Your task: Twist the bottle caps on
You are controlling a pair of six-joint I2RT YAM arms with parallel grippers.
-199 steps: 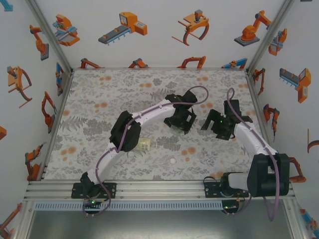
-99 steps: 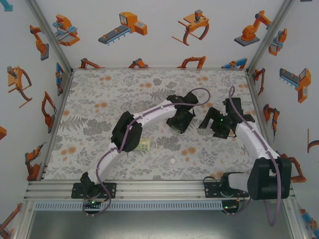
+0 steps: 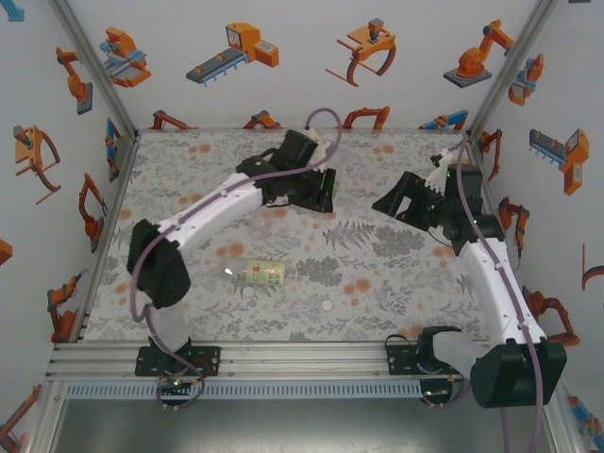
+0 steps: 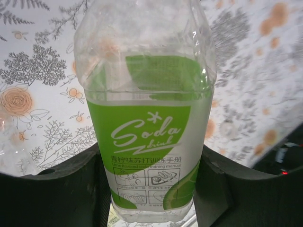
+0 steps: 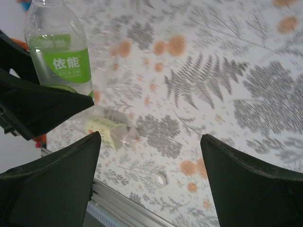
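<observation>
Reading "Soda" in white script, the bright green label wraps the clear bottle (image 4: 149, 118) that the left end effector (image 4: 149, 187) pinches between its dark fingers (image 4: 71, 189). A smaller script word sits under it that I cannot make out, followed by a row of Chinese characters and small boxed drawings. From the right wrist the same bottle (image 5: 59, 52) shows another face of the label with "依能" in white.

A second bottle (image 3: 267, 274) lies on its side at the near middle of the desk, its label pale yellow; its writing is too small to read. A white cap (image 3: 327, 306) lies alone on the mat, just right of and nearer than it. The right end effector (image 5: 150, 156) hangs over the mat with its fingers spread and nothing between them.

The desk (image 3: 189, 326) is covered by a grey floral mat (image 3: 406, 283) with orange blotches. White walls (image 3: 302, 85) printed with orange cartoon robot arms stand on three sides, and an aluminium rail (image 3: 302, 363) runs along the near edge.

Compared with a second ago, the left end effector (image 3: 316, 189) has swung from the desk's middle to the far middle, and its elbow has uncovered the lying bottle. The right end effector (image 3: 396, 200) has drawn back towards the far right. The cap and the lying bottle have not moved.
</observation>
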